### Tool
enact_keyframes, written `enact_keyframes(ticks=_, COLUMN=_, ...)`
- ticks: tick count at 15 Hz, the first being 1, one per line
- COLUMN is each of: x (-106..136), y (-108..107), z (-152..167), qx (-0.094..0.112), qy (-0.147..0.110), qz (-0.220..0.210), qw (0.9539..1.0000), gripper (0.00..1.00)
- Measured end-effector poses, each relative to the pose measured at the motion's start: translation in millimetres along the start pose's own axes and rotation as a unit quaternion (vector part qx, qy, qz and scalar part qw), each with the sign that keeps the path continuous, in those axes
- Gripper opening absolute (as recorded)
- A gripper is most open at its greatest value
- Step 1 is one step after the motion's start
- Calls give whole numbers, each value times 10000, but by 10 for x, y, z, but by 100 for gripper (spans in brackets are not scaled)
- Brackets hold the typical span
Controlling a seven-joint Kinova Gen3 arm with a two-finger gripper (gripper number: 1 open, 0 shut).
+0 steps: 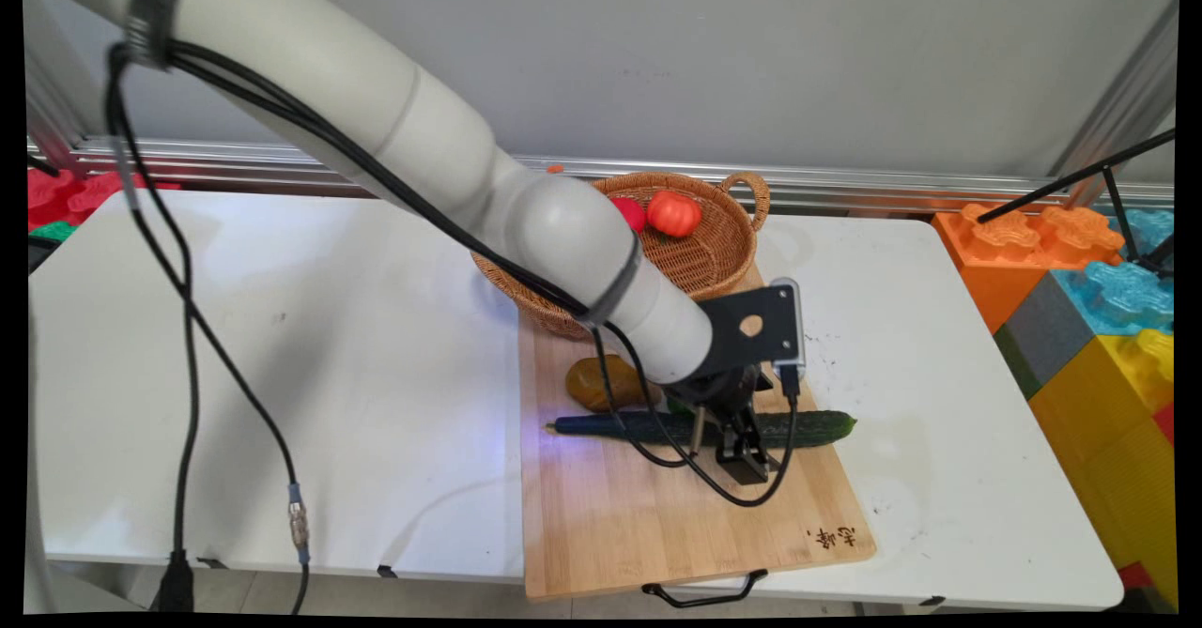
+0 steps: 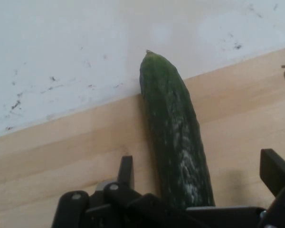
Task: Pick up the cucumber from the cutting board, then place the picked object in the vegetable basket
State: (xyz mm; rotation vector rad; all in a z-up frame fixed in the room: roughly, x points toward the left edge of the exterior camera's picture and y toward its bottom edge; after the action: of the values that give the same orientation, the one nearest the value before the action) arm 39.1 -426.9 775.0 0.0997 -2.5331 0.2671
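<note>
While your gripper [image 2: 199, 175] stands spread astride it, the cucumber [image 2: 173, 137] reads firm, light, likely slick. Take it mid-length.

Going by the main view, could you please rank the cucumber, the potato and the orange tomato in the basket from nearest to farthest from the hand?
1. The cucumber lies across the cutting board, directly under the hand.
2. The potato sits on the board, just left of the hand and beyond the cucumber.
3. The orange tomato is farthest, in the wicker basket at the board's far end.
</note>
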Motion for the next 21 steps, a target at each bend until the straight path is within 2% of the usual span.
enact_keyframes(ticks=5, x=10, y=-3, z=221, qx=66, qy=-32, qz=42, qw=10000, gripper=100)
enact_keyframes(ticks=6, x=11, y=-5, z=249, qx=80, qy=-38, qz=43, qw=10000, gripper=0)
enact_keyframes(ticks=11, x=12, y=6, z=344, qx=100, qy=-92, qz=-1, qw=9999, gripper=0)
enact_keyframes(ticks=14, x=61, y=27, z=278, qx=50, qy=-77, qz=-96, qw=9999, gripper=0)
enact_keyframes(ticks=19, x=216, y=122, z=-116, qx=-199, qy=-107, qz=-576, qw=9981, gripper=0)
enact_keyframes(ticks=21, x=341, y=149, z=-378, qx=-253, qy=-104, qz=-662, qw=9974, gripper=0)
